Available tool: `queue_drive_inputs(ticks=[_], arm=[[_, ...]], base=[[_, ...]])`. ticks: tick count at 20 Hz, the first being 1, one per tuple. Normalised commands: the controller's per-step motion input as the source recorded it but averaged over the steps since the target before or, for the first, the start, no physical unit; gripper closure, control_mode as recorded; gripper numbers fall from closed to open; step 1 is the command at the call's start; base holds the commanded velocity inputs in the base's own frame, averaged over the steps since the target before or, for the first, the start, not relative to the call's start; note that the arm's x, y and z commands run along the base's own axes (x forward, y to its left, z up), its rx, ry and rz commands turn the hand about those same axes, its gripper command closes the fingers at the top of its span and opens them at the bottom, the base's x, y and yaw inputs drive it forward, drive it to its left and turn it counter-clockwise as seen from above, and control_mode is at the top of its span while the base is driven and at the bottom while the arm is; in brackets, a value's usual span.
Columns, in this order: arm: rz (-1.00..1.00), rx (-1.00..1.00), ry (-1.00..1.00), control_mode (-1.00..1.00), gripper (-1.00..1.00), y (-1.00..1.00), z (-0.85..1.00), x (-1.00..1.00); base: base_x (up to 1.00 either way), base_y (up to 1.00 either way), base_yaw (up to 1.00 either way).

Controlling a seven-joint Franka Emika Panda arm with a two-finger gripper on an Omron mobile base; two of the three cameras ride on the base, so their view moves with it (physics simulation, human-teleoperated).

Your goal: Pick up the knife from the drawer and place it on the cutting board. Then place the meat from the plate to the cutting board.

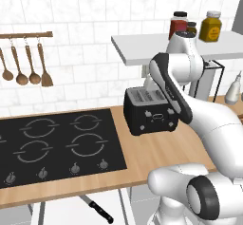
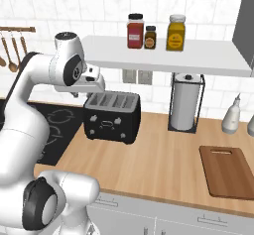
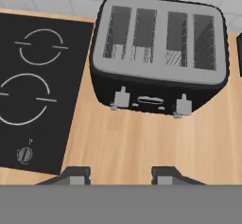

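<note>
Hovering above the counter in front of the toaster, the claw (image 3: 122, 175) is part open, empty; the knife (image 1: 97, 210) lies well below in the drawer (image 1: 61, 212). Descend, align jaws across handle.

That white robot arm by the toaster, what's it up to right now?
The robot's hand hovers above the wooden counter in front of the black toaster, open and holding nothing. The knife it has to fetch lies in the open drawer below the stovetop. The cutting board sits bare, off to the right of the toaster.
</note>
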Motion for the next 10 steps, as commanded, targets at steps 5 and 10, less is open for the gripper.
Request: queue_drive_inputs(ticks=[5,10], arm=[[0.0,0.0,0.02,-1.0,-1.0,0.0,-0.01,0.0],[0.0,0.0,0.0,-1.0,-1.0,0.0,-0.03,-0.01]], base=[[0.0,0.0,0.0],[0.0,0.0,0.0]])
